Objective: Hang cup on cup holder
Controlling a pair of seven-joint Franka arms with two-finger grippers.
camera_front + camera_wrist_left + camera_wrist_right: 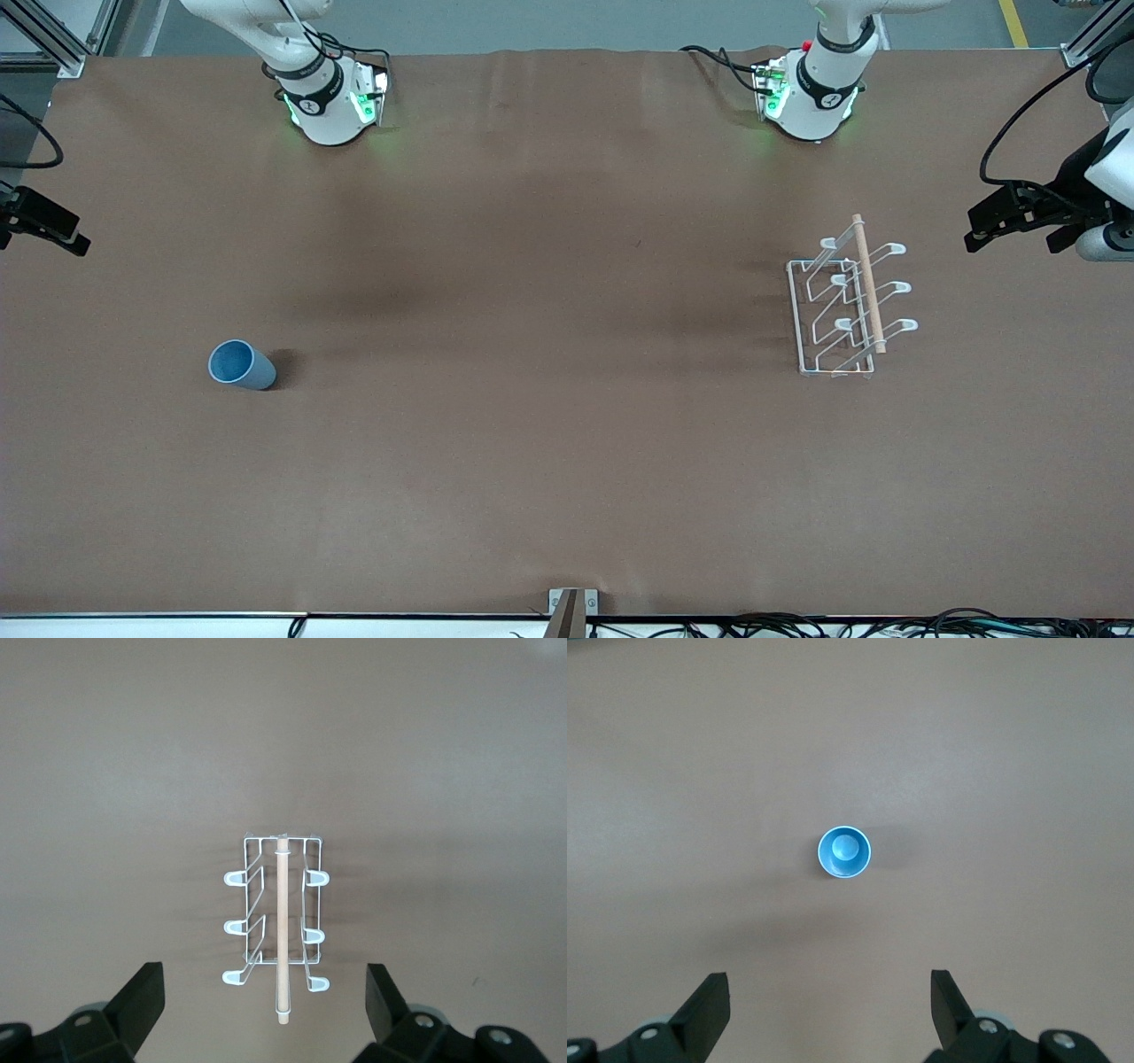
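The light-blue cup [241, 364] stands upright, mouth up, on the brown table toward the right arm's end; the right wrist view looks down into the cup [844, 852]. The white wire cup holder [849, 301], with a wooden rod [869, 283] along its top, stands toward the left arm's end. My left gripper [1015, 229] hangs open and empty at that end of the table, beside the holder. In the left wrist view this gripper [264, 994] has the holder [278, 921] ahead of it. My right gripper [40, 226] hangs open and empty at the other end, and the right wrist view shows the gripper [830, 997] apart from the cup.
A brown cloth [549, 399] covers the table. The two arm bases [328, 97] [811, 93] stand along the edge farthest from the front camera. A small bracket [572, 607] and cables sit at the nearest edge.
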